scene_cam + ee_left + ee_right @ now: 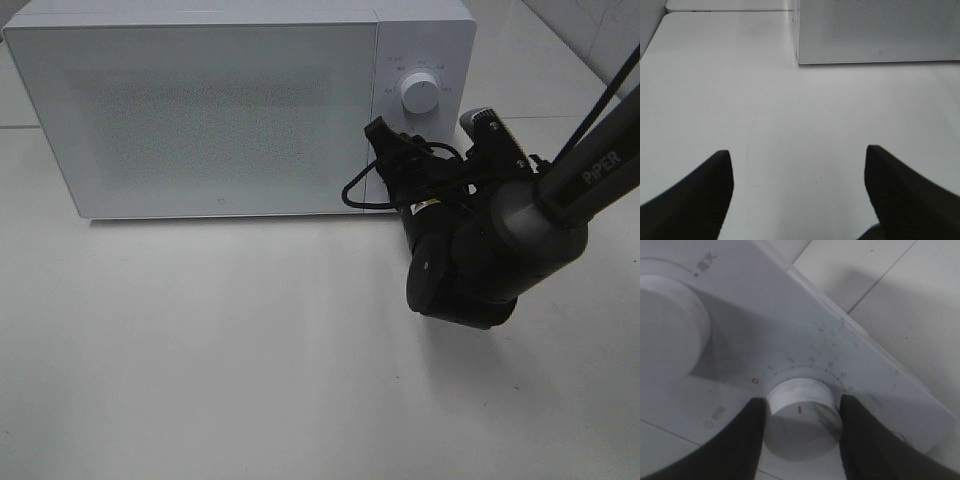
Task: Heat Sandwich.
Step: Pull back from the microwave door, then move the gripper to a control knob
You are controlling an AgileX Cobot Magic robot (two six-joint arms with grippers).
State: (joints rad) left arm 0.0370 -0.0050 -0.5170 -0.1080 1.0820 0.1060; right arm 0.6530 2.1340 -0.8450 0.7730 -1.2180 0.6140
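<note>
The sandwich is out of view. The white microwave [200,110] stands at the back with its door shut, and it also shows in the left wrist view [875,30]. My right gripper [801,425] is at the control panel, its two black fingers [735,440] pressed on both sides of the lower round knob [802,417], whose red mark points toward the dial numbers. The upper knob [418,95] is free. In the exterior view the right arm [490,250] hides the lower knob. My left gripper [797,165] is open and empty above the bare white table [740,100], in front of the microwave.
The white table [200,350] spreads in front of the microwave. A black cable [360,190] loops off the right wrist next to the microwave's lower right corner. The left arm does not show in the exterior view.
</note>
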